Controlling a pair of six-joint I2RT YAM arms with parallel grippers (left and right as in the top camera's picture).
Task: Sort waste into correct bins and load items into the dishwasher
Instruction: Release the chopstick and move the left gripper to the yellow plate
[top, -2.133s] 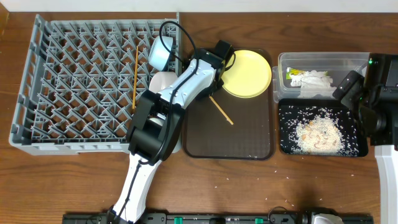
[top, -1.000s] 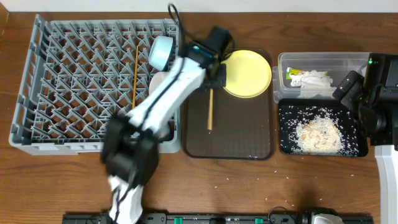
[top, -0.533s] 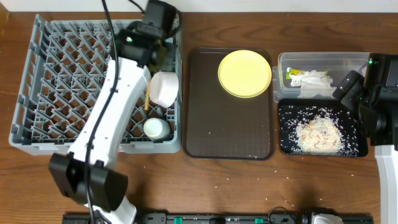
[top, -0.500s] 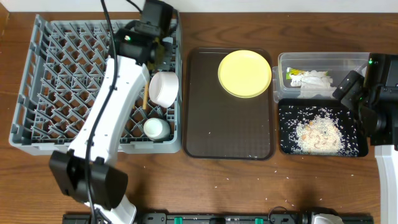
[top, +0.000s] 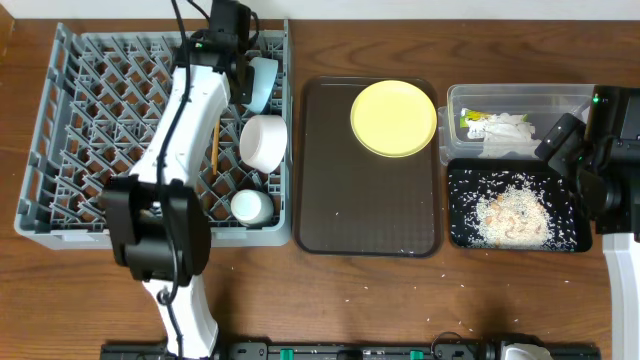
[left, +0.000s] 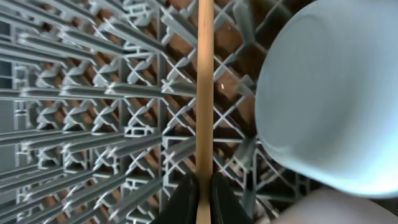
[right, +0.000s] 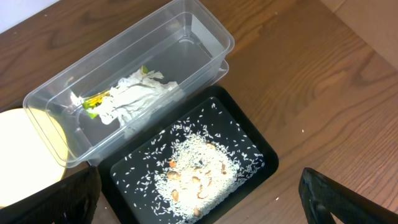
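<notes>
My left arm reaches full-length across the dish rack to its far right corner — left gripper clamped tight on a chopstick.

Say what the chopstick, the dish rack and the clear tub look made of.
The chopstick: seemingly wood, matte, tan with faint grain. The dish rack: grey moulded plastic lattice, slight sheen. The tub: clear plastic, glossy, see-through walls.

Closed tips of left gripper pinch wooden chopstick; stick runs straight ahead from tips over grey rack lattice. Right of stick, close: light blue bowl. Nearer gripper, right: white bowl edge.
</notes>
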